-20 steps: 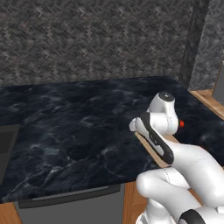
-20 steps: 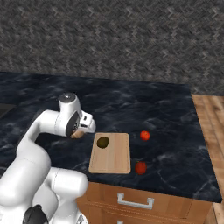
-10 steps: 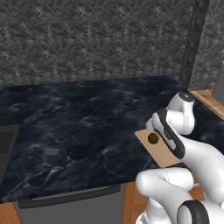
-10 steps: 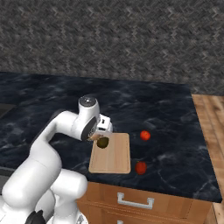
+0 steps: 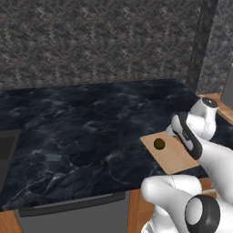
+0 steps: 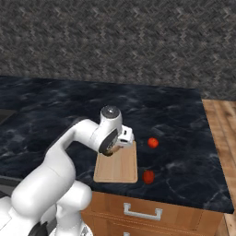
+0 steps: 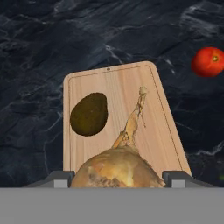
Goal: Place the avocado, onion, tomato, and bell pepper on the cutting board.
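In the hand view the small tan-yellow onion [image 7: 117, 168] with its thin pointed stem sat at the bottom centre of the frame, wedged between the two dark fingertips [image 7: 178, 178] of the gripper [image 7: 117, 177], so the claw was clamped on the onion, one tip at each side of the bulb. The stem pointed up the frame over the flat light tan wooden cutting board [image 7: 162, 127] with rounded corners. The dark olive-brown roundish avocado [image 7: 89, 113] was lying on the board, left of centre in that frame, a bit apart from the onion. The shiny bright red tomato [image 7: 208, 61] was at the upper right edge, off the board on the black marbled countertop [image 7: 52, 52]. From the right base view, the white arm reached from the lower left to the board [image 6: 122, 167] near the frame's middle, with the tomato [image 6: 153, 143] just right of the board's far end and a second small red thing [image 6: 148, 176] right of its near end by the counter's front edge. In the left base view the avocado [image 5: 159, 144] sat on the board [image 5: 169, 157] at centre right, with the arm's wrist just beside it.
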